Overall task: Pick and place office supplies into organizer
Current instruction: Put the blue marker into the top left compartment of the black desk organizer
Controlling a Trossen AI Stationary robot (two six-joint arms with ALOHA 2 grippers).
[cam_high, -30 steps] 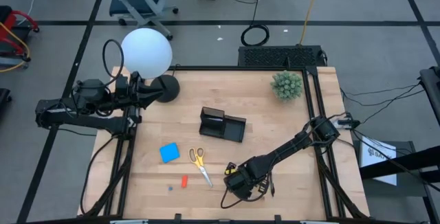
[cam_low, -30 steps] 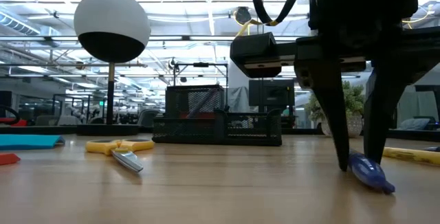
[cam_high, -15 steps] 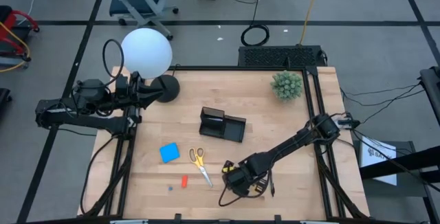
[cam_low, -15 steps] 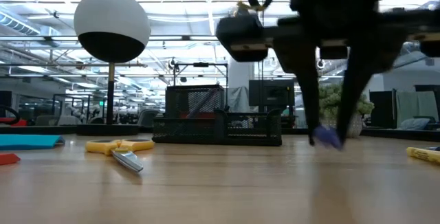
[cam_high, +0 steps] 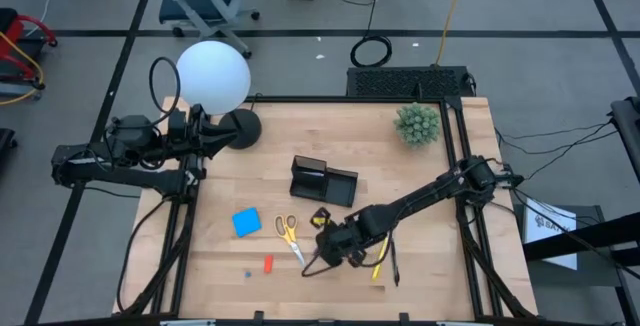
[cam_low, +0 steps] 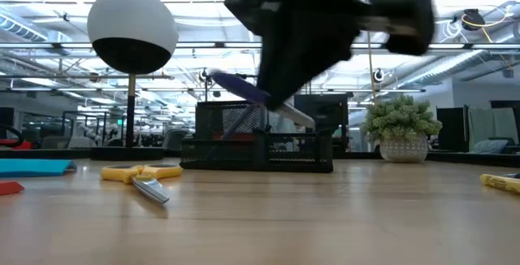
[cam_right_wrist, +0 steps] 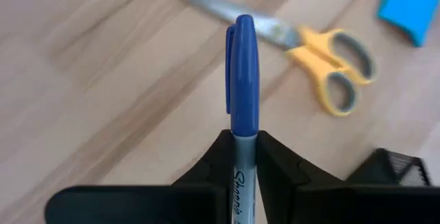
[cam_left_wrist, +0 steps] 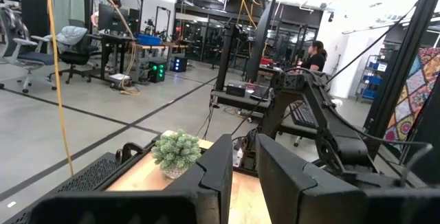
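- High view — carrying looks like the step in hand: the right claw (cam_high: 322, 249) hangs over the near middle of the worktop (cam_high: 420, 176), just right of the yellow-handled scissors (cam_high: 290, 235) and on the near side of the organizer (cam_high: 322, 181). The right arm reaches in low from the right edge, stretched long across the boards. The left arm waits folded at the far left edge by the lamp base (cam_high: 240, 128). A blue pad (cam_high: 246, 222) and a small red piece (cam_high: 268, 263) lie left of the scissors; a yellow pen (cam_high: 379, 263) lies just right of the claw.
- Low view — a blue marker (cam_low: 244, 91) is held clear of the worktop, tilted, in front of the black mesh organizer (cam_low: 256, 139). The right claw (cam_low: 280, 94) is blurred here.
- Left wrist view — the left claw (cam_left_wrist: 244, 176) points out over the far side toward the green plant (cam_left_wrist: 177, 152); its fingers (cam_left_wrist: 220, 176) stand slightly apart with nothing between them.
- Right wrist view — the right claw (cam_right_wrist: 244, 152) is pinching the marker (cam_right_wrist: 243, 73) by its barrel, capped end forward, with scissors (cam_right_wrist: 323, 56) and pad (cam_right_wrist: 419, 7) beyond and a corner of the organizer (cam_right_wrist: 392, 169) showing.
- Next, I judge, the marker must travel the short way to the organizer, be stood more upright over the taller compartment, and be lowered in before release — a tilted pen could catch the rim.
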